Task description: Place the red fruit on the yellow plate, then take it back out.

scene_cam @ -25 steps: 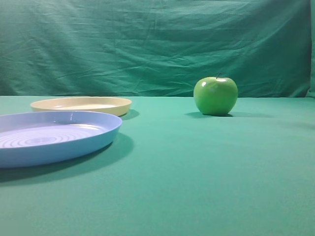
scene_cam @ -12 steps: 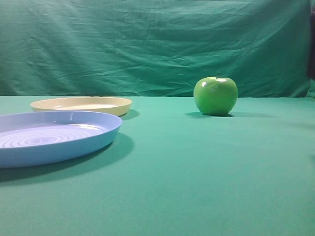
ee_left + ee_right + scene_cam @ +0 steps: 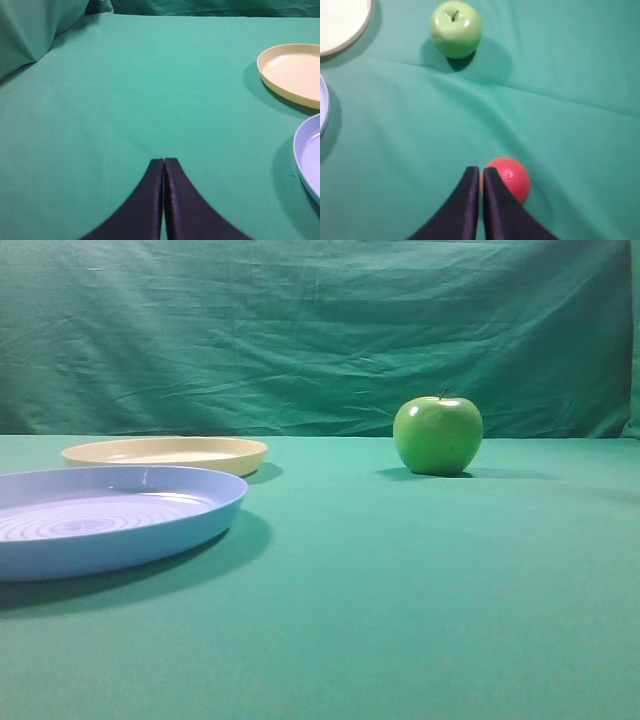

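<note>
The right gripper [image 3: 481, 172] is hanging with its jaws pressed together, holding nothing. The red fruit [image 3: 510, 178] is lying on the green table [image 3: 560, 100] just behind its tips, partly hidden by them. The left gripper [image 3: 163, 162] is also closed and empty. The yellow plate [image 3: 295, 72] is sitting cut off at the frame edge, beside the blue plate [image 3: 307, 155]. The green apple [image 3: 456, 28] is standing well apart.
</note>
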You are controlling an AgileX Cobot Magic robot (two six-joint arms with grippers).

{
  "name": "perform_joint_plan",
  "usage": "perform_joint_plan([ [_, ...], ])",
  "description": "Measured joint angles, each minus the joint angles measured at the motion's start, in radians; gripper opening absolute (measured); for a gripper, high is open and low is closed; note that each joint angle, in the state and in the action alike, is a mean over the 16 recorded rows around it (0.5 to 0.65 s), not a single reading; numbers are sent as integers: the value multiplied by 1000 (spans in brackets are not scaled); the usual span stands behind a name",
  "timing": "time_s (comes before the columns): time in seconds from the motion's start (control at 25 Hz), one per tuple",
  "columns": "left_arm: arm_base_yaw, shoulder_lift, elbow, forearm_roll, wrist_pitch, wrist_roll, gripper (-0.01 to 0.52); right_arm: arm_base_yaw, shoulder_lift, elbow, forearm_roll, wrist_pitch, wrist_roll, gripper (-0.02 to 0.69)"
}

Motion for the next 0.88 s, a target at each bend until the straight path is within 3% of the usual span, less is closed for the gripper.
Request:
perform_joint_plan([
  [0.56, 0, 0, 0, 0, 0, 0, 0, 0, -434, 4, 40, 41, 7, 0],
  [0.88, 0, 0, 0, 0, 0, 0, 0, -22, -616, 127, 22, -73, 6, 0],
])
